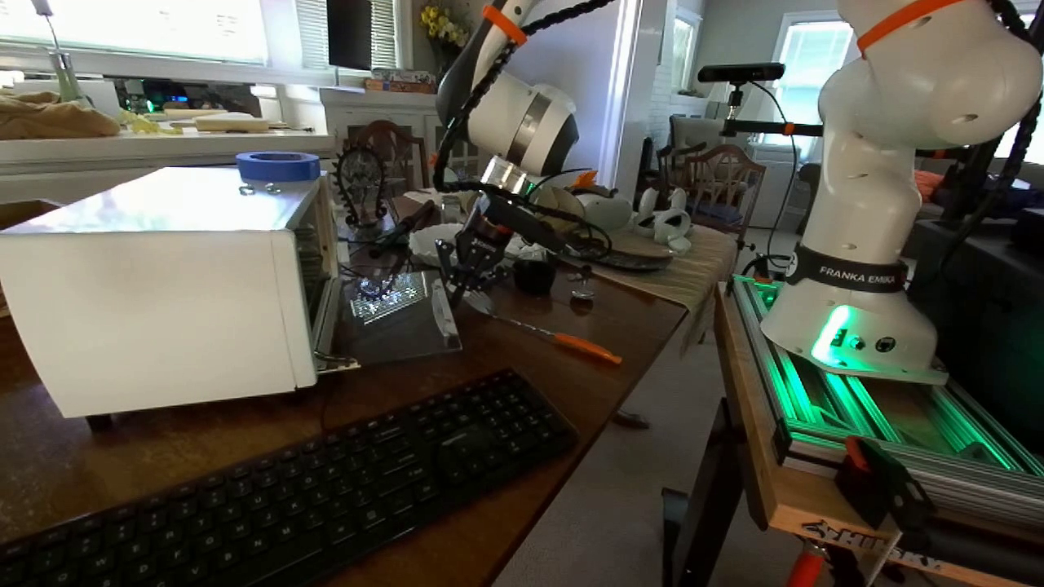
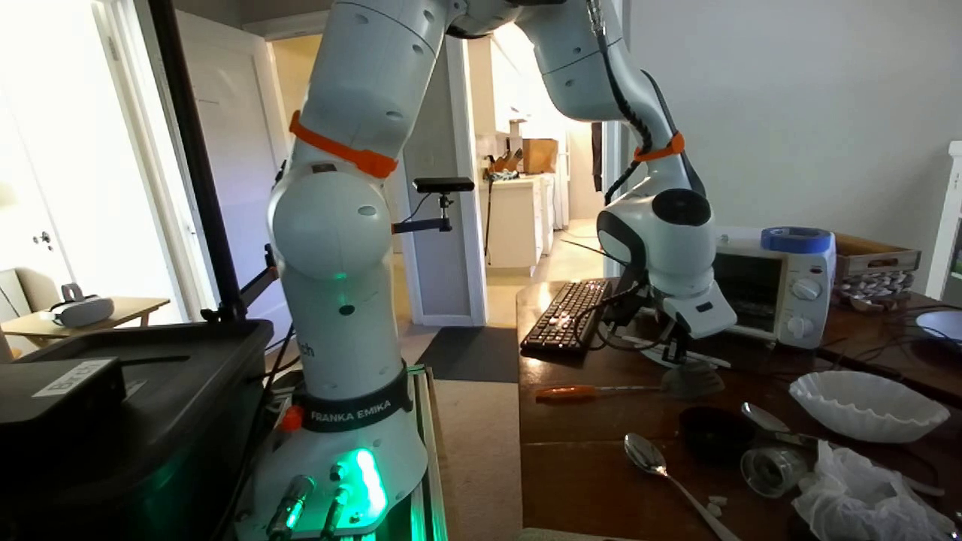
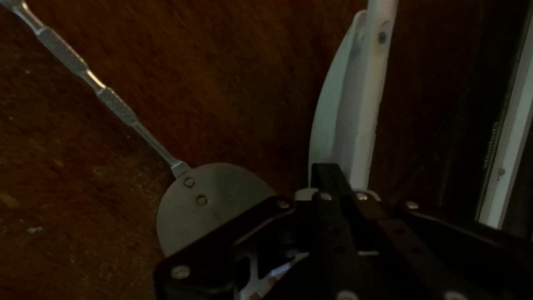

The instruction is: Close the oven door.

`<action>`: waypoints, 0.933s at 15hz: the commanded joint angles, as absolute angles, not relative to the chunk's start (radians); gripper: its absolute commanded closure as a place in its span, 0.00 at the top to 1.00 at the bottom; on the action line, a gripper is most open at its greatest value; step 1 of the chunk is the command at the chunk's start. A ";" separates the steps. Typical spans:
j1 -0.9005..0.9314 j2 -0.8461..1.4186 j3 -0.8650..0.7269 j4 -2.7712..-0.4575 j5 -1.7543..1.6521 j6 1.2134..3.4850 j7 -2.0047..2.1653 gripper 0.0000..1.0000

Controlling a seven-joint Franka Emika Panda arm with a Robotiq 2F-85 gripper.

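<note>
The white oven (image 1: 163,318) stands on the table with its dark front opening facing the arm; it also shows in an exterior view (image 2: 751,293). The oven door (image 1: 391,334) is folded down, lying nearly flat just above the table, its dark glass in a pale frame. In the wrist view the door's pale outer edge (image 3: 370,104) runs up the middle with a curved pale handle beside it. My gripper (image 3: 331,171) looks shut and empty, with its fingertips over the handle end of this edge. Whether they touch it I cannot tell. The gripper (image 1: 457,289) is at the door's outer edge.
A black keyboard (image 1: 326,481) lies in front of the oven. A spatula with an orange handle (image 1: 587,348) lies beside the door. A blue tape roll (image 1: 277,166) sits on the oven. A black cup (image 1: 533,277), a spoon (image 2: 645,454) and a white bowl (image 2: 864,409) are nearby.
</note>
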State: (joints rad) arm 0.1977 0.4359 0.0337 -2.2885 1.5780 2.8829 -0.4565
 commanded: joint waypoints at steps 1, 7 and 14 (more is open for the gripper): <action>0.210 0.435 0.039 -2.266 1.608 2.920 -0.465 0.00; 0.203 0.345 0.053 -2.278 1.708 2.959 -0.550 0.00; 0.210 0.238 0.055 -2.280 1.775 2.987 -0.632 0.00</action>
State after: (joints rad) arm 0.1995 0.2755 0.0512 -2.2832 1.7234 2.9644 -0.5832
